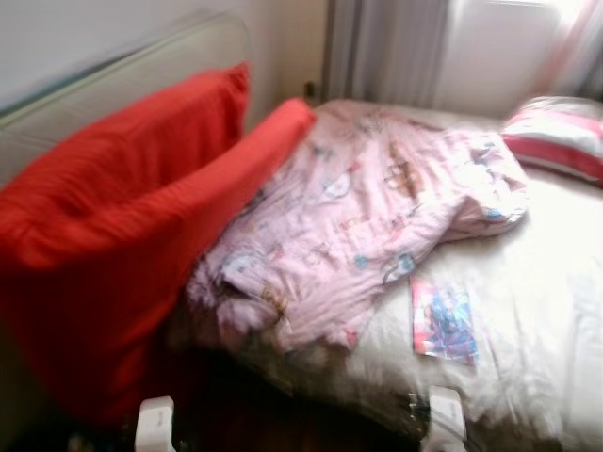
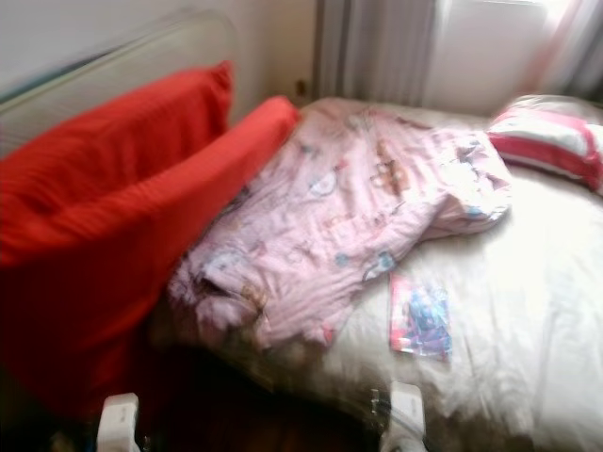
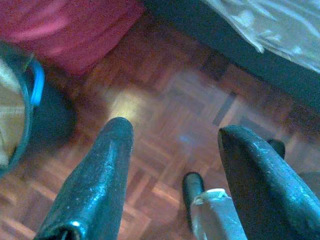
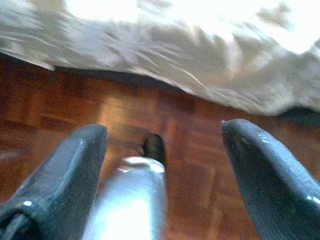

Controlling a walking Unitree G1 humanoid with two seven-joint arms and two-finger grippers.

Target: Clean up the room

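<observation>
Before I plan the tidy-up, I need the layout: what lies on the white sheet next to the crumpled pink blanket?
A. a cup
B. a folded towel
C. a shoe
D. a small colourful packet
D: a small colourful packet lies flat on the white sheet, just beside the pink blanket.

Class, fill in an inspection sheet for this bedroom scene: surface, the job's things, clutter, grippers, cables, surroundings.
Surface: bed with a pale sheet, rumpled.
Job's things: pink patterned blanket lying crumpled across the bed; small colourful packet flat on the sheet beside it.
Clutter: two red cushions leaning against the headboard; striped pillow at the far corner.
Grippers: left gripper open, high over the wooden floor; right gripper open, over the floor by the bed's edge.
Cables: nothing seen.
Surroundings: curtain behind the bed; dark bin on the floor.
</observation>
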